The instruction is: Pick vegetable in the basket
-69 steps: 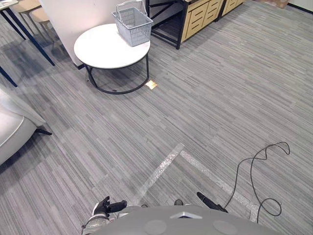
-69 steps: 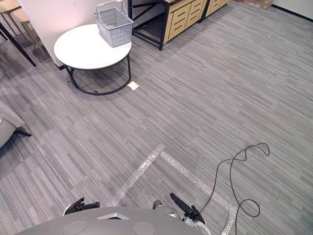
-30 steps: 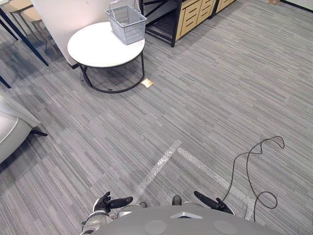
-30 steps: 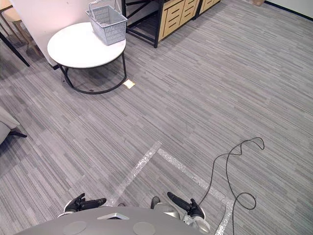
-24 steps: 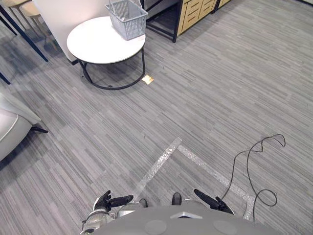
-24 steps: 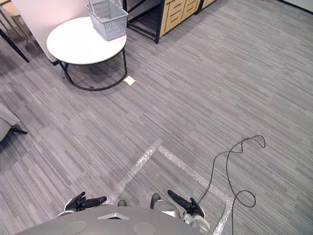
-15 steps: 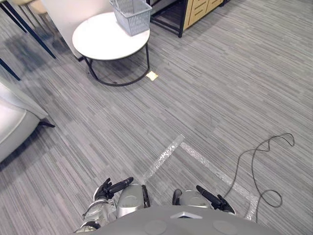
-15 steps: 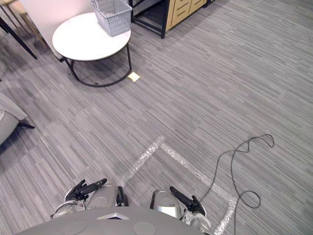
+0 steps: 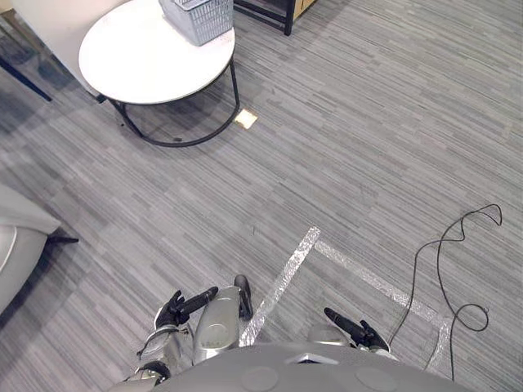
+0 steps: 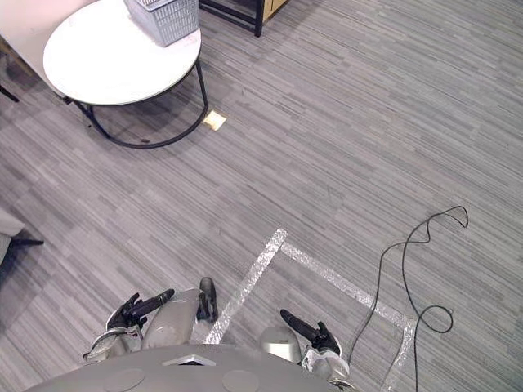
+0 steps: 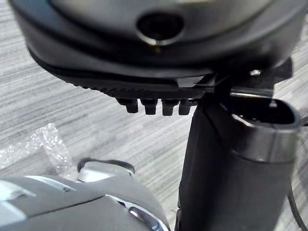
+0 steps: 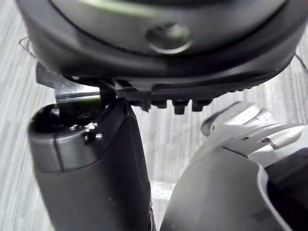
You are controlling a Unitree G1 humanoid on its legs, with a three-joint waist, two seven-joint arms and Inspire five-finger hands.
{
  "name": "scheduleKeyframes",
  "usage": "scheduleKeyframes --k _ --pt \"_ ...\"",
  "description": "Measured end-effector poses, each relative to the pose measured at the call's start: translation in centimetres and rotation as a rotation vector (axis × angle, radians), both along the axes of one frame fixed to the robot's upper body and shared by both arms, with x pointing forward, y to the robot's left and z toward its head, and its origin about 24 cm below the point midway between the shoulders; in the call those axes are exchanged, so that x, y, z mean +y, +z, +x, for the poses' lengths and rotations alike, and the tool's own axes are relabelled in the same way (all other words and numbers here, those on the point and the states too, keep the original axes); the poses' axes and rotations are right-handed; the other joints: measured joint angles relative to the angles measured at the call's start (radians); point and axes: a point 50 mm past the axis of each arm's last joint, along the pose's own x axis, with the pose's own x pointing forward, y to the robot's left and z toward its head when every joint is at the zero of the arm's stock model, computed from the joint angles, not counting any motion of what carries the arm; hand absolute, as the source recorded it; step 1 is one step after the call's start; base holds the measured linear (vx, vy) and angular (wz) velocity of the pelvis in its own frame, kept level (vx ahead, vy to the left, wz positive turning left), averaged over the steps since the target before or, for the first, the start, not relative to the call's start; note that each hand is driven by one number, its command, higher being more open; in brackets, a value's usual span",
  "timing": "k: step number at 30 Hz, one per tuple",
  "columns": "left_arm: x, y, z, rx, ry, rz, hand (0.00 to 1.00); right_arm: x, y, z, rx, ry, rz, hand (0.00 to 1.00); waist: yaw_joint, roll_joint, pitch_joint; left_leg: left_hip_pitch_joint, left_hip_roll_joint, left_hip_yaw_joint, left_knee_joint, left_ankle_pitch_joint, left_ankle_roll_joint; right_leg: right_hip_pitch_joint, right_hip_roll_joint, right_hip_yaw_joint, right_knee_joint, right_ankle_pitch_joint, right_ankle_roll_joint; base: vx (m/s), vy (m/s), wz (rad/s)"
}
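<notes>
A grey wire basket [image 9: 198,18] stands on the far side of a round white table [image 9: 139,61] at the top left, cut off by the view's upper edge. What lies inside it I cannot make out. My left hand [image 9: 184,305] hangs low at the bottom left, fingers straight and open, holding nothing. My right hand [image 9: 351,328] hangs at the bottom right, also open and empty. Both hands are far from the table, over the grey carpet. The left wrist view shows the left hand [image 11: 231,159] above the carpet, and the right wrist view shows the right hand [image 12: 91,163] likewise.
The table stands on a black metal frame [image 9: 176,140]. A small yellowish tag [image 9: 245,119] lies on the floor by it. Clear tape lines [image 9: 286,273] cross the carpet ahead of me. A pale seat [image 9: 12,245] is at the left edge, a dark shelf frame [image 9: 274,8] beyond the table.
The whole picture has shifted: the camera has moved, and the table and basket now sit closer to the top edge. Both hands stay low and open.
</notes>
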Motion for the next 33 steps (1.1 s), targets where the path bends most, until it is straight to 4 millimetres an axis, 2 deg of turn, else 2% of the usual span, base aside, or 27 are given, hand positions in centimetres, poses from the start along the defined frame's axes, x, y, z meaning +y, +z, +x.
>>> scheduleKeyframes --k 2,3,4,5,6,7,8,9,10,11,13,14,15,16,17,18,19,20,21,23,25,27,28,29,30,32,33 --pt "0.0 -0.1 -0.2 0.022 -0.04 0.007 1.0 0.2 -0.1 -0.5 0.006 -0.023 0.012 1.0 0.002 -0.003 -0.01 0.081 -0.017 0.009 -0.079 -0.011 0.017 -0.072 -0.003 0.009 0.188 0.041 0.026 0.37 0.183 -0.14" --pt "0.2 -0.1 -0.4 0.035 -0.084 0.026 1.0 0.3 -0.1 -0.4 -0.003 -0.034 0.014 1.0 -0.001 -0.013 -0.02 0.136 -0.031 0.014 -0.133 -0.013 0.018 -0.143 -0.012 0.007 0.373 0.083 0.07 0.27 0.135 -0.06" --pt "0.3 -0.1 -0.5 0.047 -0.121 0.038 1.0 0.5 -0.1 -0.3 -0.012 -0.029 0.017 1.0 -0.006 -0.016 -0.021 0.194 -0.045 0.015 -0.175 -0.018 0.025 -0.217 -0.026 -0.005 0.564 0.159 0.11 0.33 0.131 -0.02" --pt "0.4 -0.1 -0.6 0.055 -0.14 0.046 1.0 0.6 0.0 -0.3 -0.022 -0.027 0.021 1.0 -0.008 -0.019 -0.021 0.24 -0.053 0.012 -0.197 -0.023 0.03 -0.268 -0.036 -0.031 0.696 0.176 0.124 0.29 0.082 0.01" --pt "0.4 -0.1 -0.7 0.06 -0.152 0.049 1.0 0.5 0.0 -0.3 -0.03 -0.026 0.021 1.0 -0.008 -0.021 -0.021 0.273 -0.056 0.009 -0.214 -0.026 0.03 -0.292 -0.041 -0.057 0.787 0.17 0.12 0.34 0.039 0.04" --pt "0.3 -0.1 -0.8 0.066 -0.169 0.048 1.0 0.4 0.2 0.2 -0.052 -0.016 0.012 1.0 -0.013 -0.017 -0.019 0.357 -0.06 -0.001 -0.255 -0.032 0.03 -0.34 -0.048 -0.134 0.933 0.13 0.058 0.22 0.013 0.06" --pt "0.2 -0.2 -0.8 0.069 -0.181 0.049 1.0 0.3 0.2 0.4 -0.062 -0.011 0.007 1.0 -0.013 -0.013 -0.017 0.393 -0.061 -0.003 -0.275 -0.032 0.03 -0.353 -0.047 -0.163 0.962 0.1 0.031 0.33 -0.02 0.11" --pt "0.0 -0.2 -0.9 0.072 -0.194 0.048 1.0 0.0 0.4 0.8 -0.079 -0.005 -0.003 1.0 -0.018 -0.006 -0.013 0.451 -0.058 -0.007 -0.304 -0.032 0.03 -0.374 -0.047 -0.221 0.961 0.023 -0.004 0.16 -0.025 0.11" --pt "-0.1 -0.2 -0.9 0.074 -0.195 0.046 1.0 -0.1 0.4 0.9 -0.086 -0.007 -0.007 1.0 -0.022 -0.003 -0.012 0.473 -0.054 -0.009 -0.313 -0.032 0.03 -0.385 -0.045 -0.245 0.934 -0.007 -0.011 0.29 -0.094 0.23" --pt "-0.3 -0.3 -1.0 0.079 -0.19 0.042 1.0 -0.2 0.6 1.3 -0.108 -0.015 -0.009 1.0 -0.036 0.008 -0.007 0.501 -0.04 -0.017 -0.322 -0.033 0.027 -0.401 -0.039 -0.29 0.827 -0.044 -0.035 0.17 -0.095 0.27" --pt "-0.7 -0.4 -1.0 0.07 -0.158 0.024 1.0 -0.5 0.8 1.8 -0.129 -0.027 -0.017 1.0 -0.04 0.028 -0.003 0.525 -0.007 -0.022 -0.336 -0.046 0.007 -0.427 -0.008 -0.308 0.582 -0.053 -0.049 0.23 -0.15 0.27" --pt "-0.9 -0.4 -1.0 0.063 -0.132 0.014 1.0 -0.7 0.8 1.8 -0.131 -0.047 -0.016 1.0 -0.037 0.035 0.001 0.544 0.017 -0.024 -0.349 -0.065 -0.024 -0.438 0.012 -0.296 0.399 -0.031 -0.027 0.33 -0.265 0.14" --pt "-0.8 -0.4 -0.9 0.054 -0.103 0.011 1.0 -0.6 0.8 1.7 -0.128 -0.052 -0.014 1.0 -0.03 0.032 0.001 0.555 0.033 -0.02 -0.357 -0.079 -0.05 -0.446 0.022 -0.271 0.221 0.022 -0.02 0.36 -0.304 0.04" --pt "-0.8 -0.4 -1.2 0.057 -0.084 0.007 1.0 -0.6 0.7 1.7 -0.128 -0.055 -0.015 1.0 -0.029 0.031 0.002 0.566 0.043 -0.017 -0.36 -0.09 -0.067 -0.449 0.027 -0.254 0.138 0.058 -0.019 0.36 -0.315 -0.13" --pt "-0.8 -0.5 -1.9 0.067 -0.044 0.0 1.0 -0.6 0.8 1.7 -0.128 -0.056 -0.014 1.0 -0.031 0.031 0.003 0.587 0.062 -0.012 -0.364 -0.124 -0.098 -0.455 0.037 -0.214 0.034 0.158 -0.007 0.41 -0.349 -0.27" --pt "-1.2 -0.7 -2.4 0.076 -0.005 -0.016 1.0 -0.6 0.8 1.7 -0.13 -0.053 -0.015 1.0 -0.03 0.033 0.001 0.612 0.094 0.005 -0.364 -0.151 -0.118 -0.447 0.071 -0.209 0.041 0.257 -0.004 0.44 -0.357 -0.29" --pt "-1.4 -0.8 -2.6 0.082 0.002 -0.023 1.0 -0.9 0.8 1.8 -0.13 -0.051 -0.02 1.0 -0.027 0.055 0.007 0.623 0.106 0.014 -0.363 -0.155 -0.115 -0.456 0.092 -0.209 0.072 0.25 -0.01 0.46 -0.338 -0.29" --pt "-1.8 -0.8 -2.3 0.073 0.0 -0.038 1.0 -1.1 0.9 1.9 -0.138 -0.046 -0.027 1.0 -0.019 0.07 0.012 0.63 0.127 0.021 -0.357 -0.141 -0.119 -0.478 0.112 -0.21 0.131 0.202 -0.043 0.46 -0.329 -0.19" --pt "-2.1 -0.8 -2.1 0.063 -0.011 -0.052 1.0 -1.1 1.0 2.0 -0.14 -0.046 -0.031 1.0 -0.021 0.07 0.014 0.634 0.141 0.016 -0.343 -0.111 -0.127 -0.497 0.116 -0.217 0.206 0.138 -0.064 0.54 -0.374 -0.04" --pt "-2.2 -0.7 -1.8 0.055 -0.031 -0.052 1.0 -1.2 0.9 1.9 -0.136 -0.048 -0.03 1.0 -0.027 0.073 0.011 0.652 0.16 -0.001 -0.316 -0.07 -0.133 -0.483 0.115 -0.237 0.276 0.065 -0.069 0.44 -0.28 0.21" --pt "-2.7 -0.7 -1.5 0.039 -0.028 -0.066 1.0 -1.3 0.9 1.5 -0.121 -0.044 -0.034 1.0 -0.03 0.086 -0.001 0.602 0.203 -0.064 -0.135 -0.053 -0.137 -0.414 0.119 -0.273 0.284 0.002 -0.074 0.4 -0.207 0.44" --pt "-2.6 -0.6 -1.2 0.024 -0.012 -0.07 1.0 -1.4 0.8 1.3 -0.109 -0.033 -0.037 1.0 -0.028 0.092 -0.01 0.494 0.229 -0.139 0.103 -0.016 -0.169 -0.368 0.117 -0.294 0.279 -0.025 -0.079 0.31 -0.136 0.39" --pt "-2.5 -0.6 -1.1 0.014 0.008 -0.072 1.0 -1.5 0.9 1.7 -0.098 0.001 -0.041 1.0 -0.025 0.099 -0.013 0.399 0.237 -0.21 0.292 0.085 -0.207 -0.323 0.115 -0.315 0.269 -0.047 -0.081 0.34 -0.091 0.36" --pt "-2.5 -0.5 -1.0 0.007 0.023 -0.076 1.0 -1.8 0.8 1.8 -0.074 0.044 -0.046 1.0 -0.02 0.091 -0.003 0.327 0.25 -0.23 0.46 0.213 -0.197 -0.256 0.118 -0.319 0.238 -0.062 -0.101 0.35 -0.07 0.29" --pt "-2.5 -0.5 -0.7 -0.005 0.029 -0.08 1.0 -2.0 0.8 1.6 -0.066 0.039 -0.046 1.0 -0.013 0.095 -0.001 0.286 0.265 -0.22 0.551 0.201 -0.184 -0.226 0.121 -0.32 0.223 -0.069 -0.104 0.35 -0.032 0.15" --pt "-2.4 -0.3 -0.2 -0.031 0.024 -0.088 1.0 -2.0 0.7 1.1 -0.061 0.0 -0.04 1.0 -0.001 0.096 -0.001 0.142 0.272 -0.165 0.727 0.073 -0.124 -0.137 0.118 -0.329 0.174 -0.079 -0.098 0.33 0.018 0.06" --pt "-2.3 -0.2 -0.1 -0.043 0.042 -0.088 1.0 -1.9 0.8 1.2 -0.076 -0.027 -0.04 1.0 0.006 0.096 0.0 0.085 0.271 -0.099 0.708 0.015 -0.105 -0.102 0.109 -0.328 0.15 -0.075 -0.09 0.33 0.074 -0.07"
